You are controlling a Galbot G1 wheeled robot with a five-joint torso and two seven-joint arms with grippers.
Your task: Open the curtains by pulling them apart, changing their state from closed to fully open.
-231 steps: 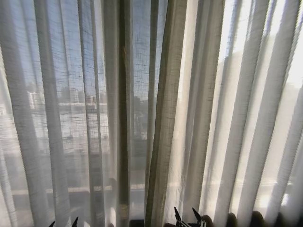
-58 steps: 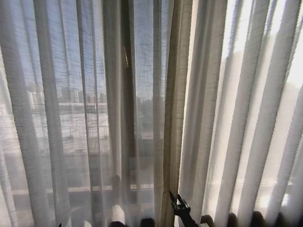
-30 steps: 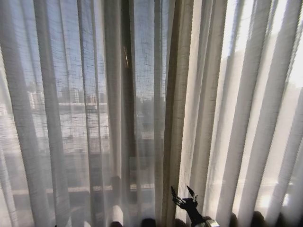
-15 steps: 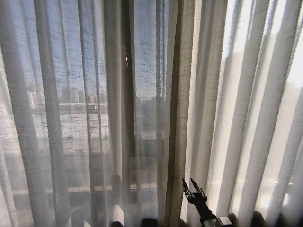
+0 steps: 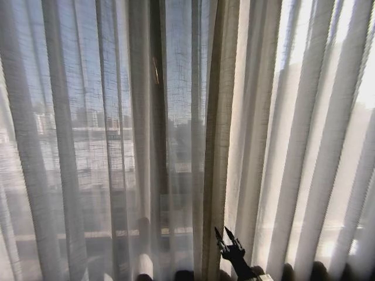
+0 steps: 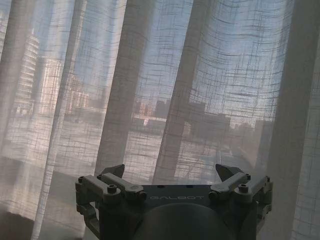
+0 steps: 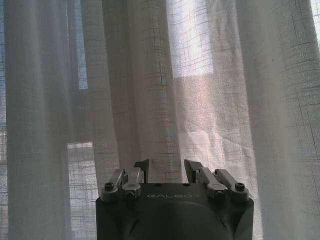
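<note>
The right gripper [image 5: 225,237] is hovering low by the beige hemmed edge [image 5: 214,140] where the 2 curtains [image 5: 88,140] are meeting, jaws narrowly parted and empty, likely lining up a pinch. The pleats are hanging vertically across the window. The left gripper [image 6: 172,175] is waiting wide open, facing its panel.

- The curtains [image 5: 176,146] hang shut across the whole window, with no open gap between the panels
- The thick beige hem [image 5: 220,134] at their meeting edge is the nearest obstacle
- Just right of that hem, the right gripper [image 5: 227,239] stands with fingers parted, free of the fabric
</note>
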